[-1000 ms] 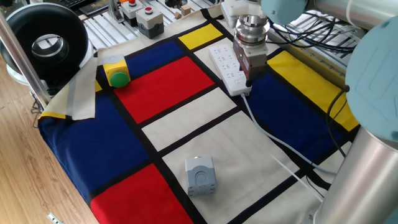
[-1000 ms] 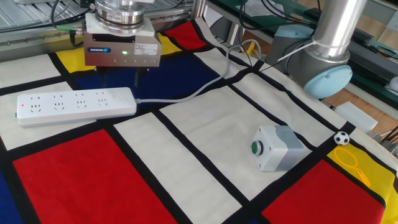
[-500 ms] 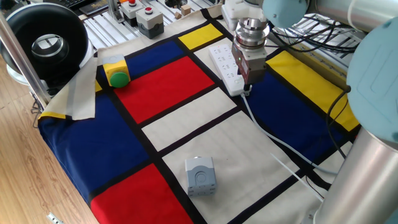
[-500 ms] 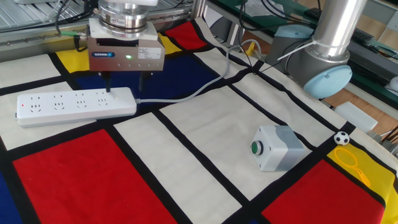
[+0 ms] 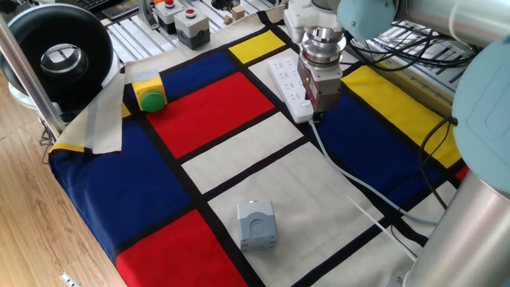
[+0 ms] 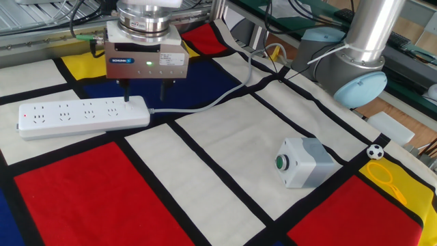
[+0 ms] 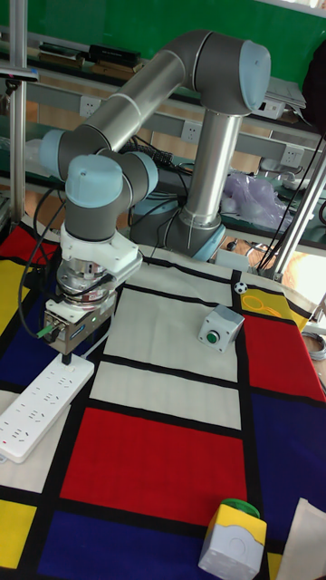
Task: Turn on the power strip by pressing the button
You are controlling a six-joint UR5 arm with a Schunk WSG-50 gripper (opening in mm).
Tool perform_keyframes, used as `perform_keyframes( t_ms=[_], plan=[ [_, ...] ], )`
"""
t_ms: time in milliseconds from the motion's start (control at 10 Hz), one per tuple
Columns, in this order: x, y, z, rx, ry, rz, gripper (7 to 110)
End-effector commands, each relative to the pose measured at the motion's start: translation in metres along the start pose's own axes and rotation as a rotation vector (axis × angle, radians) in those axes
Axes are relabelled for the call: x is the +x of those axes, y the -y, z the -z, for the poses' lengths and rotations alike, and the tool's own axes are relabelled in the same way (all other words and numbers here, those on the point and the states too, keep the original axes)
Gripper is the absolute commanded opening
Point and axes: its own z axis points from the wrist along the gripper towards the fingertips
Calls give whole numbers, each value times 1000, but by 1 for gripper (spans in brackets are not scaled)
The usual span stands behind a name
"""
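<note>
The white power strip (image 6: 75,115) lies flat on the checked cloth, its cable (image 6: 212,102) leaving the right end. It also shows as the power strip (image 5: 287,80) and the power strip (image 7: 41,408). My gripper (image 6: 145,99) hangs point-down over the cable end, open, with a clear gap between its two fingers. One fingertip (image 6: 127,101) stands right over the strip's top at that end; the other hangs beyond the strip above the cable. I cannot pick out the button; it is too small and sits under the finger. The gripper (image 5: 318,114) and the gripper (image 7: 63,353) hold nothing.
A grey box with a green button (image 6: 304,162) stands mid-cloth. A yellow box with a green dome (image 5: 149,94) sits near the far edge. Grey boxes with red buttons (image 5: 191,24) and a black round unit (image 5: 56,52) lie off the cloth. A small ball (image 6: 374,152) rests near the arm's base.
The gripper has shifted a little along the strip towards its cable end and come lower, so one finger now stands over the strip's top. The strip has not moved.
</note>
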Motion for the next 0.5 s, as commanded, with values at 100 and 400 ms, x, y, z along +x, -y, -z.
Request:
perform_keyframes(
  t_ms=[100, 400],
  plan=[
    [-2, 7, -3, 31, -7, 54, 66],
    [-7, 1, -6, 7, 7, 36, 66]
  ],
)
